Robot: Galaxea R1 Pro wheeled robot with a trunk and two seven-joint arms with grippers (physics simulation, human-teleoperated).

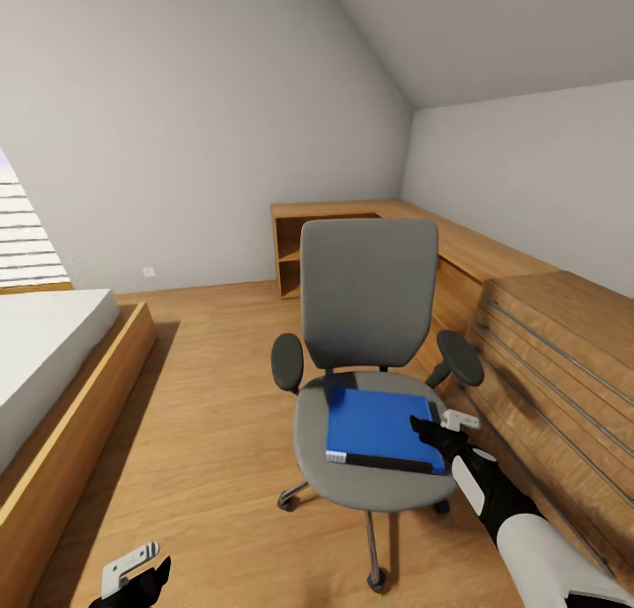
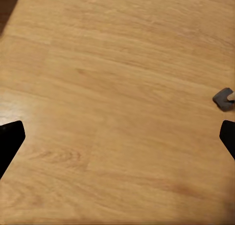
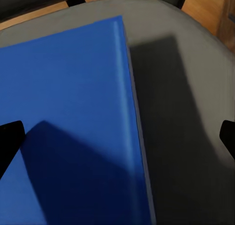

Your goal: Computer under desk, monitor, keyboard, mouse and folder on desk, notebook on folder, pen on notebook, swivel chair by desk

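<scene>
While the head camera faces a bedroom corner, the items read as follows.

Swivel chair (image 1: 370, 326): upright on the wooden floor (image 1: 202, 432), grey backrest toward the far wall, black armrests at both sides, chrome star base with casters below the seat.

Folder (image 1: 380, 430): bright blue, lying flat on the chair seat, toward the seat's right half; dark spine and white page edge face the robot. From the right wrist camera the blue cover (image 3: 63, 112) fills one side and bare grey seat (image 3: 181, 117) the other, with the folder's long edge running between them.

Right gripper (image 1: 431, 436): positioned over the folder's near right corner, arm reaching in from the lower right. Both dark fingertips (image 3: 10, 137) sit at opposite edges of the wrist picture, spread wide, one over the blue cover and one over the seat. Nothing is held between them; contact with the folder cannot be judged.

Left gripper (image 1: 141, 573): low at the robot's left, above bare floor, well apart from the chair. Fingertips (image 2: 10, 139) spread wide, nothing between them. A grey caster (image 2: 224, 99) shows at the edge of that wrist picture.

Wooden drawer unit (image 1: 555, 361): light wood, along the right wall, just beside the chair.

Open shelf unit (image 1: 299, 247): in the far corner behind the chair.

Bed (image 1: 53, 370): at the left, white mattress on a wooden frame.
</scene>
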